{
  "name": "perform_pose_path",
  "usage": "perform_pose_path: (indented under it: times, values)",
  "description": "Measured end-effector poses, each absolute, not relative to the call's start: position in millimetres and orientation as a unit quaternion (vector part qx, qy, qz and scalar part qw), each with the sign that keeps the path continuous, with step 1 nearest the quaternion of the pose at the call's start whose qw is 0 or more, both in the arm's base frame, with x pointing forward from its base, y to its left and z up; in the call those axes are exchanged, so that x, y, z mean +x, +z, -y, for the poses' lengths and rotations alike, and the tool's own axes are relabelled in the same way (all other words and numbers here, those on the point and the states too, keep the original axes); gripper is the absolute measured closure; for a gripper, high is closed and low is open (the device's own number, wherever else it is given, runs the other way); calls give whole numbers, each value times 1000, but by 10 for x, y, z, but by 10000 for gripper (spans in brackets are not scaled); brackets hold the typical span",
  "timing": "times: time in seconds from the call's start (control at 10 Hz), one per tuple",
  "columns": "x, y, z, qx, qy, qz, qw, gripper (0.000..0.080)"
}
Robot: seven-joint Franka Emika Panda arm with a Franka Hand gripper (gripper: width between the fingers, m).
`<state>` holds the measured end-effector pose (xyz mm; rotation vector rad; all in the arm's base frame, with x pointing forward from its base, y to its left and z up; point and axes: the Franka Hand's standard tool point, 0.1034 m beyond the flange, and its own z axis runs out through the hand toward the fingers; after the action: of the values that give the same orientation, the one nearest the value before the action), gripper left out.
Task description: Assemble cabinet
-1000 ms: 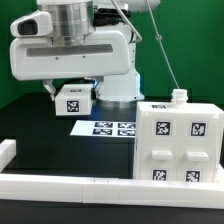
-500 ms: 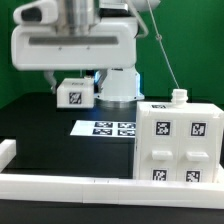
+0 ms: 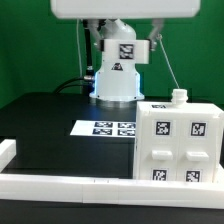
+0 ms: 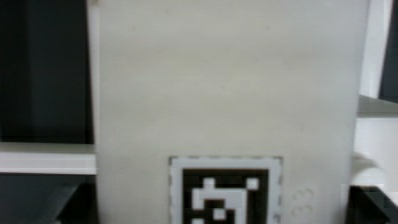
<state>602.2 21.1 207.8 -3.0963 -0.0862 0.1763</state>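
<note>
The cabinet (image 3: pixel 178 146) is a white boxy body with two tagged doors, standing on the black table at the exterior view's right, with a small white knob (image 3: pixel 178 97) on top. My gripper (image 3: pixel 124 38) hangs high at the top middle of the exterior view, well above and to the left of the cabinet. It is shut on a small white tagged part (image 3: pixel 126 52), which hangs clear of the table. In the wrist view this part (image 4: pixel 222 90) fills most of the picture, with its tag (image 4: pixel 226 192) at the jaw end. My fingertips show at both sides of it.
The marker board (image 3: pixel 108 128) lies flat on the table left of the cabinet. A long low white rail (image 3: pixel 70 186) runs along the front, with a raised end (image 3: pixel 6 152) at the exterior view's left. The arm's white base (image 3: pixel 115 85) stands behind the board.
My gripper has risen sharply and shifted toward the exterior view's right, carrying the white tagged part up with it. The cabinet and the marker board have not moved.
</note>
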Motion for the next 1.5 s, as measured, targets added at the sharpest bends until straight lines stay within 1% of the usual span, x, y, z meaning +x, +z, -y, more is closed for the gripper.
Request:
perform_pose_path:
  times: [0.1,0.5,0.9,1.3,1.5]
  values:
    - [5998,2034,-264,-997,63,26,19,243]
    - [6003,2019,-258,-998,63,24,18,243]
    - [6159,1985,-606,-998,57,24,17,243]
    - [6159,1854,-735,-998,63,26,16,243]
    - [6153,1837,-814,-997,65,29,16,243]
